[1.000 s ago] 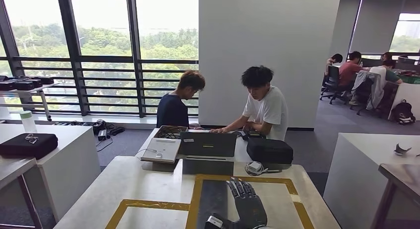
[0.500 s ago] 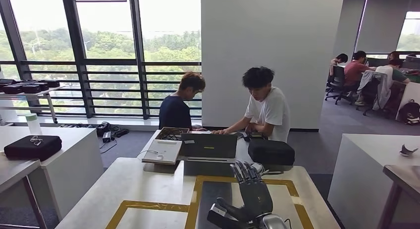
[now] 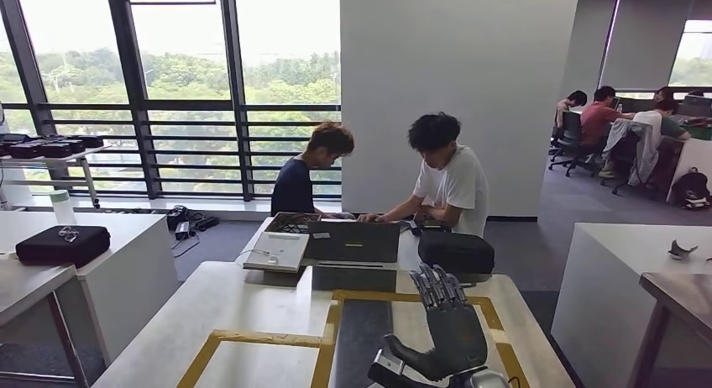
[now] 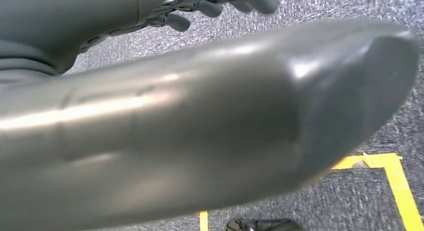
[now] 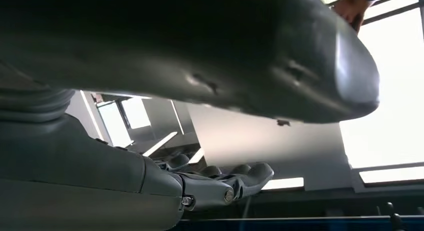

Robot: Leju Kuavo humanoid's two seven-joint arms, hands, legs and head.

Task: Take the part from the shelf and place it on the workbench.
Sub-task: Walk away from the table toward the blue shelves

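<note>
Above the white desk (image 3: pixel 252 308) marked with yellow tape, the right hand (image 3: pixel 449 333) is raised with its fingers (image 3: pixel 437 285) extended, apart and empty, short of the laptop (image 3: pixel 351 243), while the left hand (image 4: pixel 220 3) is seen over grey carpet, its fingers' state unclear.

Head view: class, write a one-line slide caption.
Robot's right hand, fingers apart and empty, raised over a tape-marked workbench while two people work behind a laptop.

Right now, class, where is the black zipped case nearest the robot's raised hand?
In the head view, the black case lies on the table behind the workbench, right of the laptop and just beyond the raised right hand.
</note>
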